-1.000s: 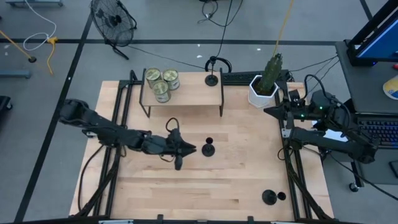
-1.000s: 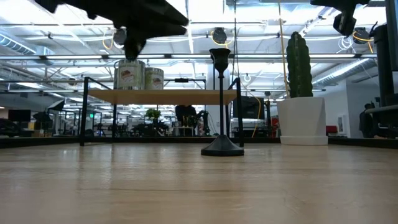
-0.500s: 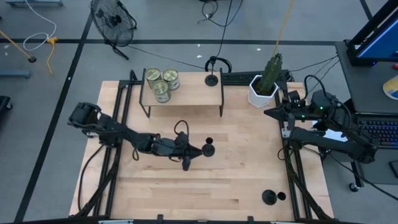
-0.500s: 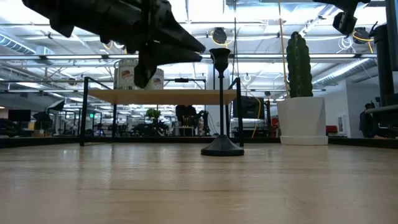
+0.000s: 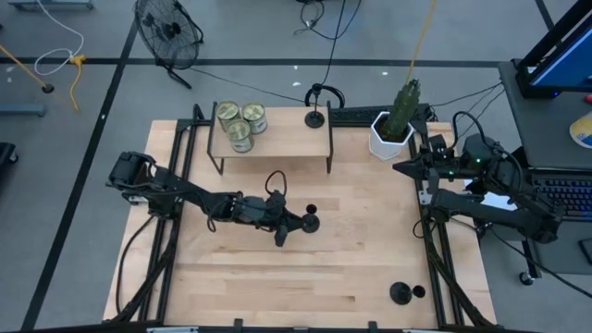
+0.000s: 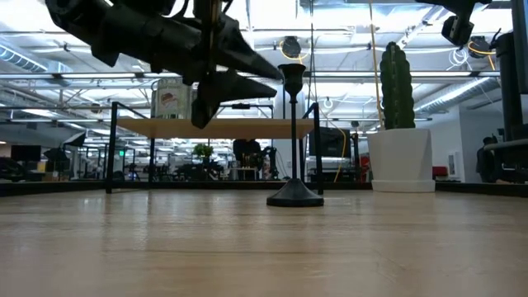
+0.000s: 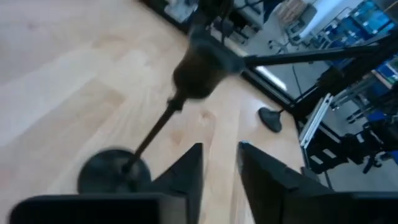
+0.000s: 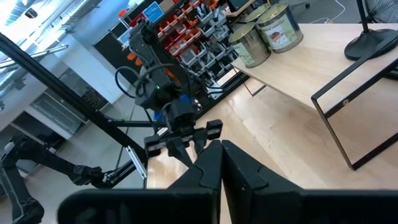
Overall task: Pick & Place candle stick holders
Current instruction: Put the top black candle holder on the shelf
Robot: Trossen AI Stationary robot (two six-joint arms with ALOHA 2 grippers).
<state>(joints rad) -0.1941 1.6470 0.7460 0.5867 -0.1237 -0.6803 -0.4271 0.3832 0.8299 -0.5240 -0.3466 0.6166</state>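
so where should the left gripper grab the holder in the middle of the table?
Probably the thin stem of the centre candle stick holder, just under its cup. It stands upright on a flat round base, so a level approach from the left gripper side suits. The fingers are slightly apart, beside the stem.

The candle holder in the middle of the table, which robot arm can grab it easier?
The left arm. Its left gripper, fingers open, is already right beside the middle candle stick holder, level with the stem's top. The right gripper is parked far off by the table's right edge, near the cactus pot.
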